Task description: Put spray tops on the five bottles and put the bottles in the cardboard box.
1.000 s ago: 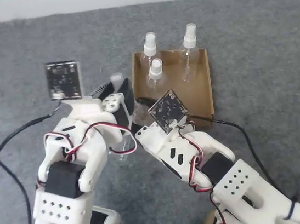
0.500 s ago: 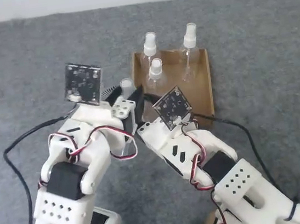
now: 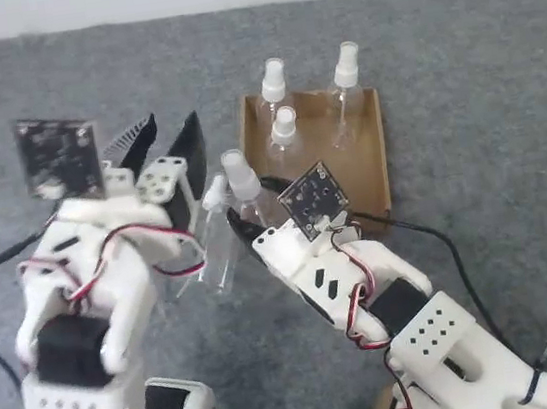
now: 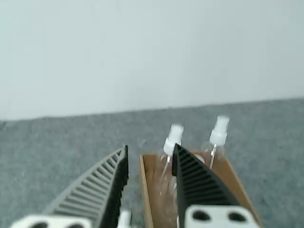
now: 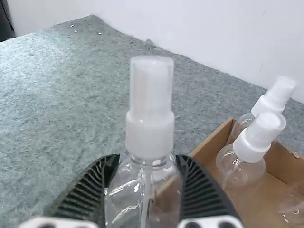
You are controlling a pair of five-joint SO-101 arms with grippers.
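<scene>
Nothing legible: no text, number or sign can be read on any bottle, the box, or the wrist circuit boards.

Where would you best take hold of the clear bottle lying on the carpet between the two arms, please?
Grip the lying bottle across its clear body, coming straight down with the open left gripper. It seems to lie flat, its white top pointing away from the arms, so the body's sides are exposed; the top looks too narrow.
</scene>
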